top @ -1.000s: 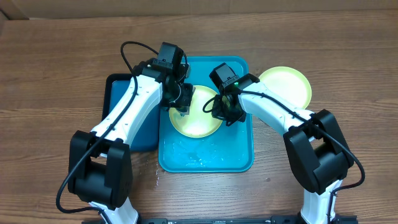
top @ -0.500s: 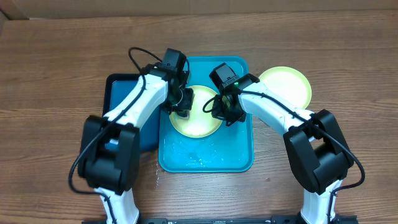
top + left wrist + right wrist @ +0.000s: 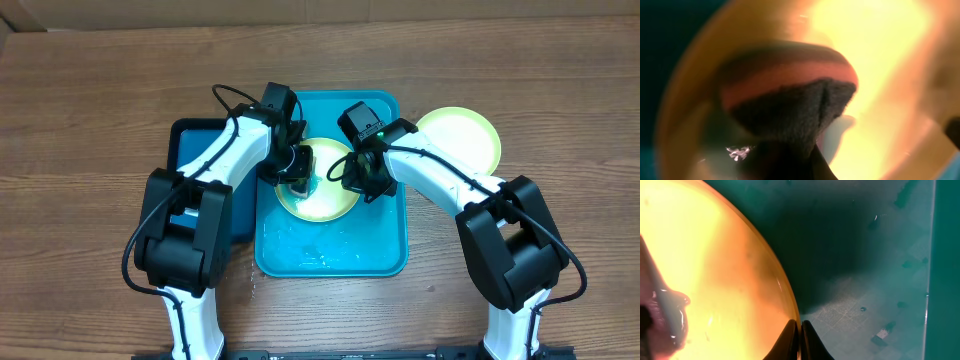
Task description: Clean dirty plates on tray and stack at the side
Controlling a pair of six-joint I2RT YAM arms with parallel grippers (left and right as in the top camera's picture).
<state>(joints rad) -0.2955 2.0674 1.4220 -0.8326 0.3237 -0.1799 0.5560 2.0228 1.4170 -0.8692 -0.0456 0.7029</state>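
At the near end, the tray (image 3: 330,262) lies in the middle of the table (image 3: 90,120), and its near floor carries a wet film (image 3: 300,247). Farther in, one yellow-green plate (image 3: 325,205) lies flat on the tray floor. The left gripper (image 3: 297,176) has moved right and nearer over the last second, from the plate's far-left rim onto its left half, and the left arm has swung inward with it. Its jaws are pressed together, and the left wrist view shows a dark pad (image 3: 790,100) with a reddish band, apparently clamped between them and bearing on the plate surface. The right gripper (image 3: 363,182) has not shifted. Its fingers are closed on the plate's right rim, holding the plate steady. This indicates that scrubbing is in progress and that the stroke is working across the plate. The plate is not yet ready for stacking. To the left, a dark-blue side tray (image 3: 190,140) lies just beside the tray, partly under the left arm. To the far right, a second plate (image 3: 462,135) lies on the table off the tray, touching or nearly touching its right rim. It looks clean and probably marks the stacking place. No blue plate is visible. No brand, label or legible writing appears in any view.
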